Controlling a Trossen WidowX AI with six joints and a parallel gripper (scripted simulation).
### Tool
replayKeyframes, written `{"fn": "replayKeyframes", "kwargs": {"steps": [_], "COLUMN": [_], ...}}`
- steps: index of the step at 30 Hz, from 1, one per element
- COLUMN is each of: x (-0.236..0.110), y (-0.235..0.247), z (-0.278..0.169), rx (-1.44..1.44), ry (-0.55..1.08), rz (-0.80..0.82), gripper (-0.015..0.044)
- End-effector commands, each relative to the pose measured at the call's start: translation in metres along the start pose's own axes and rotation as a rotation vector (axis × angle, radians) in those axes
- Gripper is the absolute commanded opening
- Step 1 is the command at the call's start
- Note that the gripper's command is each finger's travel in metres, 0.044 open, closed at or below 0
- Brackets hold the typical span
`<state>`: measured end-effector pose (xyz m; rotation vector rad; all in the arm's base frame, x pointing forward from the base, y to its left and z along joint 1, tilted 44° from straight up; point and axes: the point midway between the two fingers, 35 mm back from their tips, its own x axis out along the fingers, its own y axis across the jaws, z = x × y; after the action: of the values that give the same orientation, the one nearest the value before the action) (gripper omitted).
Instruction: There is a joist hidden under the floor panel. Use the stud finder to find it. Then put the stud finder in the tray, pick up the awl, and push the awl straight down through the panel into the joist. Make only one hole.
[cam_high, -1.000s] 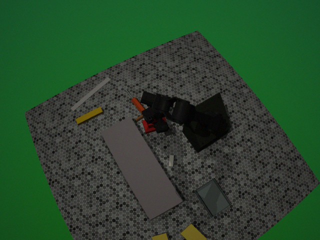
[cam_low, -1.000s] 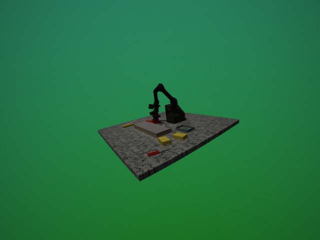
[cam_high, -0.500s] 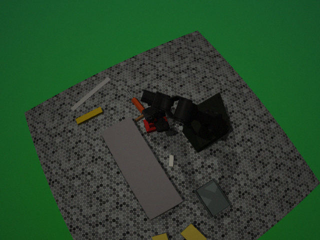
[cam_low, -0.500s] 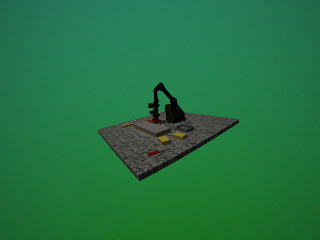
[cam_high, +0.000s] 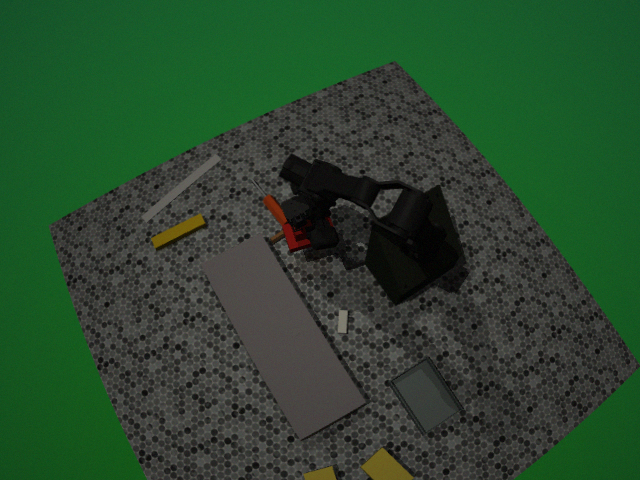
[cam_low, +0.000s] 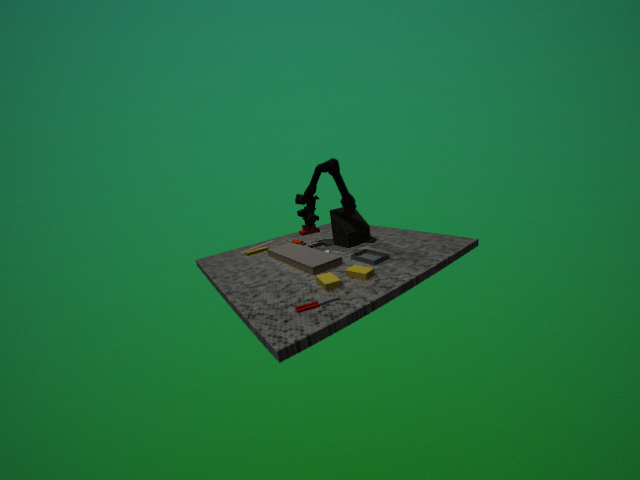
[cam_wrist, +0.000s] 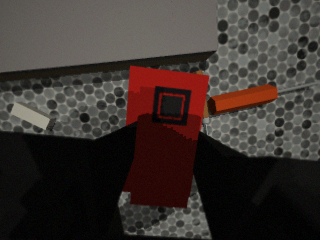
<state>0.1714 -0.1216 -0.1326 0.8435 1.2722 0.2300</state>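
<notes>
at the far left of the top view a pale strip (cam_high: 181, 187) is lying on the speckled table (cam_high: 516, 248), and just below it a yellow bar (cam_high: 178, 230) is lying flat, well apart from the arm. moving right, the long grey floor panel (cam_high: 281, 333) is stretching diagonally across the middle of the table, its upper end sitting just beside the red stud finder (cam_high: 298, 238). the gripper (cam_high: 305, 227) is clamping that stud finder between its fingers; in the wrist view the red body (cam_wrist: 165, 145) is showing a dark square window and is disappearing at its lower part between the two dark fingers. in the exterior view the stud finder (cam_low: 309, 229) is hanging under the gripper, raised off the table. the screwdriver (cam_high: 273, 209), with its orange handle and thin metal tip, is lying on the table just beyond the panel's end, close to the gripper; the wrist view is showing its handle (cam_wrist: 242, 98) to the right of the stud finder. further right, a small white block (cam_high: 342, 320) is lying near the panel's long edge, and the black arm base (cam_high: 413, 258) is standing behind it. the grey tray (cam_high: 426, 395) is sitting toward the lower right, well apart from the gripper. two yellow blocks (cam_high: 386, 465) are lying at the bottom edge.
</notes>
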Motion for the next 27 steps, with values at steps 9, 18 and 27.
{"fn": "replayKeyframes", "kwargs": {"steps": [9, 18, 27], "x": [-0.010, -0.007, 0.000], "y": [-0.005, -0.010, -0.008], "z": [0.027, 0.067, 0.106], "rx": [-0.036, -0.081, -0.127], "ry": [-0.005, -0.008, -0.010], "rz": [-0.002, 0.006, 0.018], "gripper": [0.0000, 0.0000, 0.0000]}}
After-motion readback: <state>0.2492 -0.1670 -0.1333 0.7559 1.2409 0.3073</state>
